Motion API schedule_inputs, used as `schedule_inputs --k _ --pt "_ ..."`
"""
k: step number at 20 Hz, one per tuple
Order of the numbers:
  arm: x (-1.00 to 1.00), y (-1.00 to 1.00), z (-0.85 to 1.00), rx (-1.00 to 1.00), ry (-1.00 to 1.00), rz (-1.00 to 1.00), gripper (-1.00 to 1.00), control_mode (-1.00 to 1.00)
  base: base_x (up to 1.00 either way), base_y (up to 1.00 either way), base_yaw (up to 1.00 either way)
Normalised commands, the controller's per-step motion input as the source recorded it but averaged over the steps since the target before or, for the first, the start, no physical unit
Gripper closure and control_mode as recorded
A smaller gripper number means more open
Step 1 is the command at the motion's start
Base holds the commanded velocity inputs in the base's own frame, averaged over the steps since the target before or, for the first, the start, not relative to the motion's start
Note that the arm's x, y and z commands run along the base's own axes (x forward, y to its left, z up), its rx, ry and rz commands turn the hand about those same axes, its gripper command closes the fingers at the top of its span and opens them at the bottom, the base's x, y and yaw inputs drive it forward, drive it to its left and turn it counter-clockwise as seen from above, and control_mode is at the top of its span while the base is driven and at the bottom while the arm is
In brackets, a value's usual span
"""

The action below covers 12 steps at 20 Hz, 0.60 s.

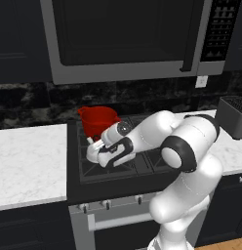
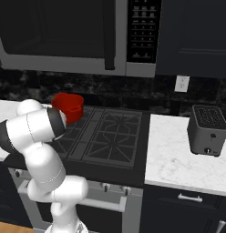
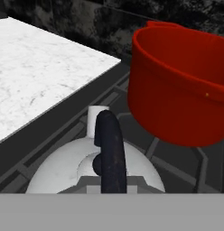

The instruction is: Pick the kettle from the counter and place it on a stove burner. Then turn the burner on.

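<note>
The small white kettle (image 1: 92,154) hangs low over the front-left stove burner (image 1: 111,168) of the black cooktop. My gripper (image 1: 104,151) is shut on its thin dark handle (image 3: 111,153), reaching in from the right. In the hand view the white dome (image 3: 59,169) and short spout (image 3: 96,118) sit just below the camera, above the dark grate bars. Whether the kettle's base touches the grate I cannot tell. In the right base view my arm covers the kettle, and part of the same burner (image 2: 74,144) shows beside it.
A red two-handled pot (image 1: 98,120) (image 2: 68,106) (image 3: 181,85) stands on the rear-left burner, close behind the kettle. Stove knobs (image 1: 106,204) line the front panel. A toaster (image 2: 207,129) sits on the right counter. White marble counter (image 1: 30,161) lies to the left, and a microwave hangs overhead.
</note>
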Motion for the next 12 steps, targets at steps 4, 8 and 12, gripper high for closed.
schedule_inputs --k 4,8,12 --pt "0.0 -0.28 -0.42 -0.01 -0.01 0.0 1.0 -1.0 0.0 0.0 0.0" --pt "0.0 -0.3 -0.36 0.0 -0.01 0.0 -1.0 -1.0 0.0 0.0 0.0" --pt "0.0 -0.2 -0.26 0.0 0.0 0.0 -1.0 -1.0 0.0 0.0 0.0"
